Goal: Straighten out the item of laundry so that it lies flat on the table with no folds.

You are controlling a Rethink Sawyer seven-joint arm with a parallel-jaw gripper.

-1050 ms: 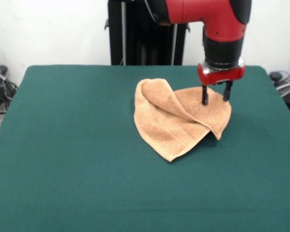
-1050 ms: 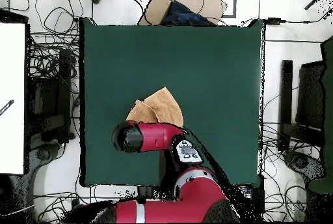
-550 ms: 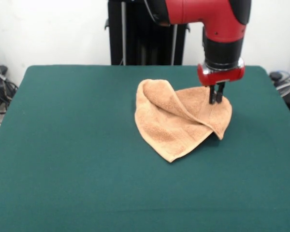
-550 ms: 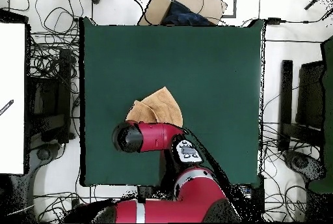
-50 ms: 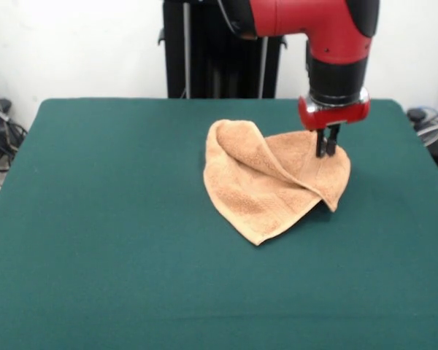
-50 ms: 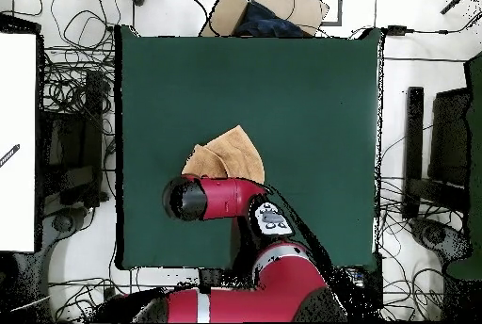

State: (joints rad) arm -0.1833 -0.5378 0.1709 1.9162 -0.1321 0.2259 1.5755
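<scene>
Pinching the towel (image 5: 266, 179) now, my gripper (image 5: 326, 149) has its fingers drawn together on the cloth where a second ago they stood spread above it, so I judge the grasp made and the pulling-out next. Below and beside me the towel lies folded over itself on the table (image 5: 102, 240), its upper flap doubled across. Bare green runs wide on every side away from me, though the table's edge behind me is nearest.
</scene>
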